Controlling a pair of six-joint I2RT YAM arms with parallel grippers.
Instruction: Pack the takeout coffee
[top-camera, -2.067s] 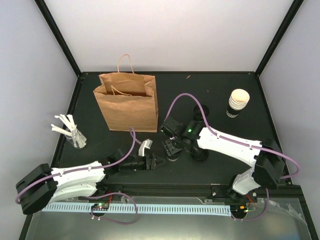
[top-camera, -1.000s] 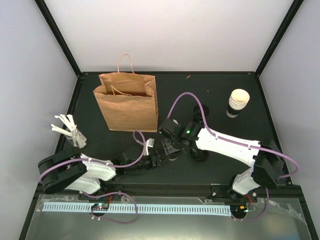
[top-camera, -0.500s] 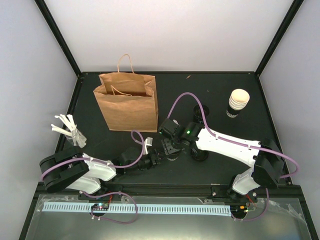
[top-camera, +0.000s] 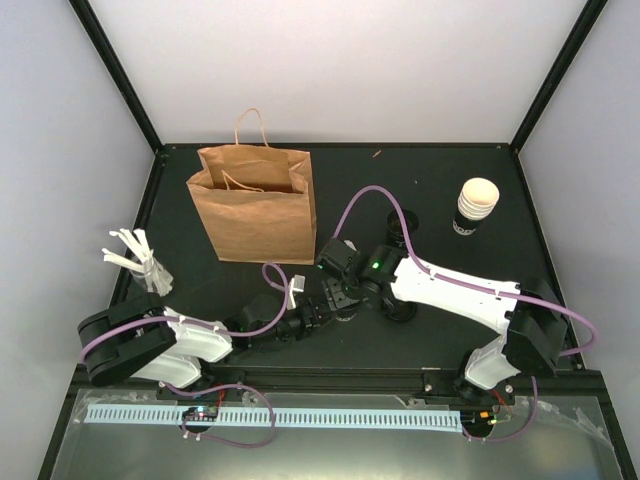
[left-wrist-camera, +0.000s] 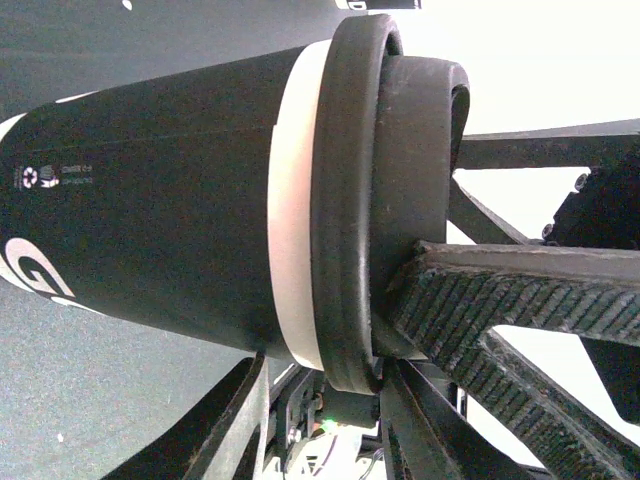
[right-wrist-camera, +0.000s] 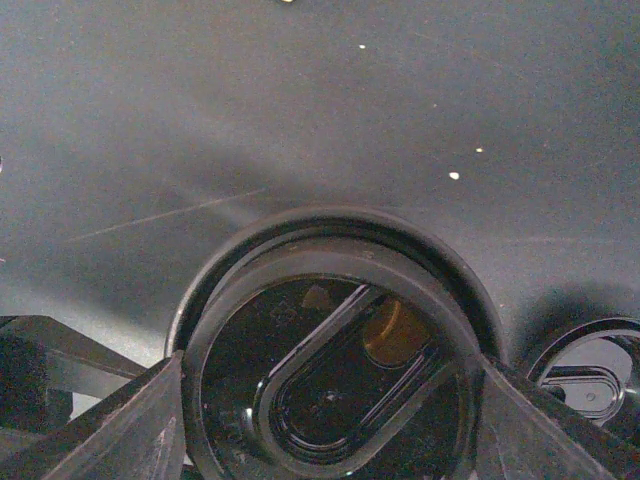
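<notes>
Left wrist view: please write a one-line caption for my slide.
A black lid on the takeout coffee cup, with a ridged finger against the lid.

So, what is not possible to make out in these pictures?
- Top external: the coffee cup is almost hidden under the left gripper and right gripper.
- Both wrist views: its contents, covered by the black lid.
- Left wrist: its white print, cut by the edge.
- Right wrist: second lid, cut by the corner.

The takeout coffee (left-wrist-camera: 150, 190) is cut off at its base by the left wrist view's edge.
</notes>
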